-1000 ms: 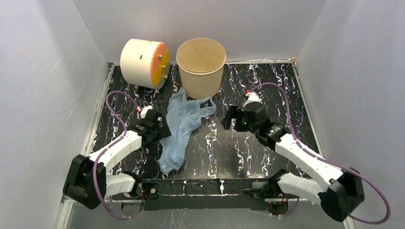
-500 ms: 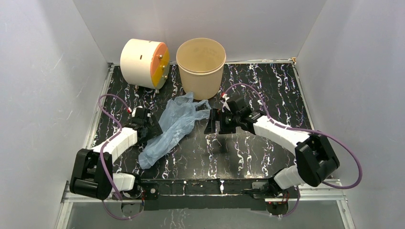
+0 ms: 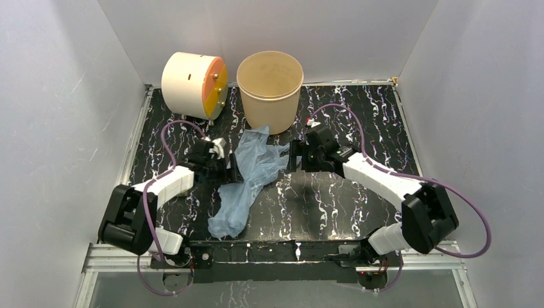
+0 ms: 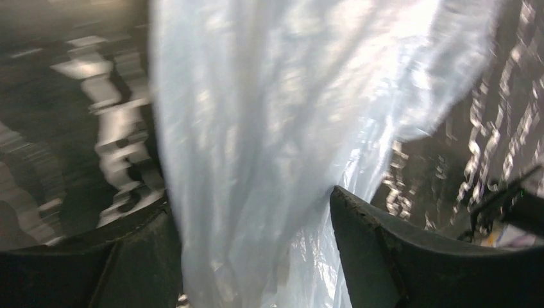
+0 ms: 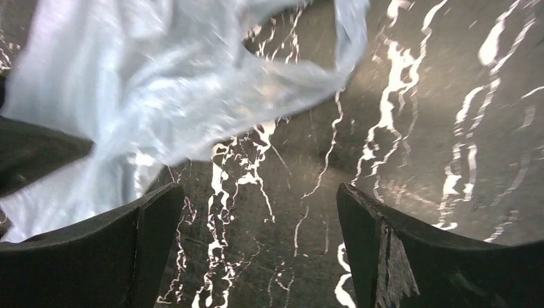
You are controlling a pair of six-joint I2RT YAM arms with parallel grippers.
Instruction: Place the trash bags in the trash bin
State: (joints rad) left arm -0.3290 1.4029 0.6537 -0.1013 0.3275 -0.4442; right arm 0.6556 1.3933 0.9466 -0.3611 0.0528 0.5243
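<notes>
On the black marbled table [image 3: 333, 192], just in front of the tan trash bin [image 3: 269, 102], the pale blue trash bag [image 3: 253, 163] lies crumpled, stretched from near the bin's foot toward the near edge, all outside the bin. L gripper [image 3: 234, 170] is at the bag's left side, jaws apart w/ bag film btwn the fingers, not clamped. R gripper [image 3: 290, 157] is by the bag's handle loop, jaws wide over bare table, holding nothing. Cream drum [image 3: 189, 77] w/ orange face stands left of the bin.
</notes>
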